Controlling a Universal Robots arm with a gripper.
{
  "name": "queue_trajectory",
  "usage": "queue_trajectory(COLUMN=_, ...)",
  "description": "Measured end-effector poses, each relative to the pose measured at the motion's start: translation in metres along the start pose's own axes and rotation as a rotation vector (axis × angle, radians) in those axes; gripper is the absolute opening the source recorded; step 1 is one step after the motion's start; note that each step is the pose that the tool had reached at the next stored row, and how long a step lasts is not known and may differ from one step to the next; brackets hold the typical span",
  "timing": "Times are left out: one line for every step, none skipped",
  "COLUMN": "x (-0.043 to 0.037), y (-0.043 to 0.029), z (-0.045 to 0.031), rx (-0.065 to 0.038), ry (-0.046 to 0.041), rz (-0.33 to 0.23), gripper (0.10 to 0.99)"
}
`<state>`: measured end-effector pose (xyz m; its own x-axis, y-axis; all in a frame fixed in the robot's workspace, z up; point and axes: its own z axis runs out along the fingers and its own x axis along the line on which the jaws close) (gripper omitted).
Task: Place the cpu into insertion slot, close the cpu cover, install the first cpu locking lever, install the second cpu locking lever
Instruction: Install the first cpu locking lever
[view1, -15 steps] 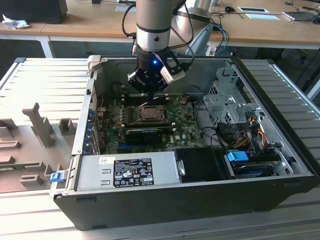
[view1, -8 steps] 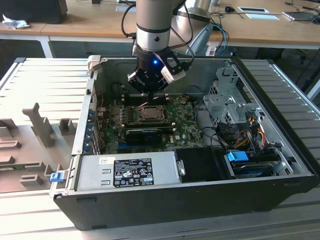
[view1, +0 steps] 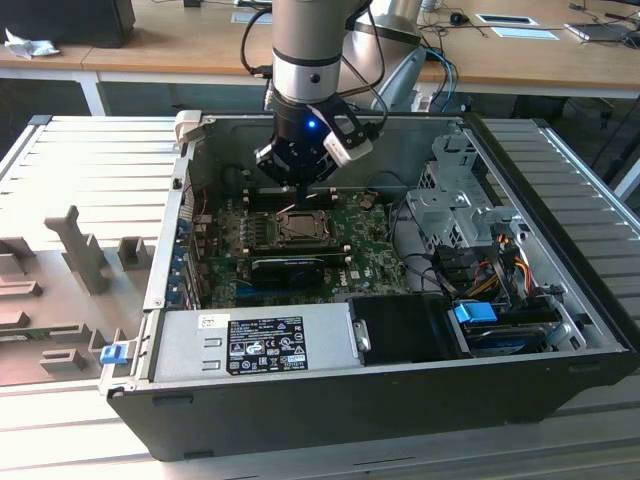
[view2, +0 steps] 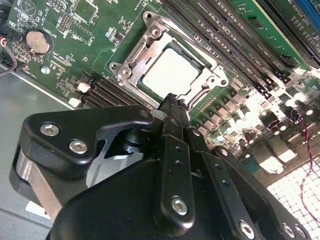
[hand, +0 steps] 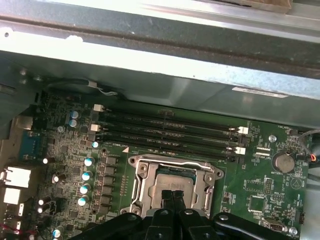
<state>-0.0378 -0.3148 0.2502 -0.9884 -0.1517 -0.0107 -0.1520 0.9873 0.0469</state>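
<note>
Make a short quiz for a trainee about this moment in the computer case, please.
1. True or false: the cpu already lies in the insertion slot.
2. Where is the gripper? A) directly over the socket; B) over the power supply; C) outside the case.
3. Fill in: the round coin battery sits on the green ____.

Key:
1. True; its pale face shows inside the silvery frame in both wrist views.
2. A; its fingers look closed together at the cpu's edge.
3. Motherboard.
</note>
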Motion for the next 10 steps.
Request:
queue_trajectory(x=0.0, y=0.0, z=0.0, rx=0.0, ry=0.0001, rz=-0.002, gripper=0.106)
queue_trajectory(x=0.0, y=0.0, z=0.0, rx=0.0, ry=0.0001, rz=-0.004, gripper=0.106)
queue_trajectory(x=0.0, y=0.0, z=0.0, rx=0.0, ry=0.0002, rz=-0.005, gripper=0.106)
queue_trajectory(x=0.0, y=0.0, z=0.0, rx=0.0, ry=0.0003, rz=-0.006, gripper=0.106)
queue_trajectory(x=0.0, y=0.0, z=0.0, rx=0.0, ry=0.0003, rz=-0.008, gripper=0.106)
queue_trajectory(x=0.0, y=0.0, z=0.0, rx=0.0, ry=0.0004, rz=-0.01, gripper=0.106)
queue_trajectory(x=0.0, y=0.0, z=0.0, rx=-0.001, ry=0.0005, rz=-0.011, gripper=0.106)
queue_trajectory(x=0.0004, y=-0.0001, z=0.0002, rx=-0.004, ry=-0.0008, rz=-0.011, gripper=0.106)
queue_trajectory(x=0.0004, y=0.0, z=0.0005, rx=-0.008, ry=-0.0019, rz=-0.011, gripper=0.106)
queue_trajectory(x=0.0004, y=0.0, z=0.0007, rx=-0.011, ry=-0.0025, rz=-0.011, gripper=0.106)
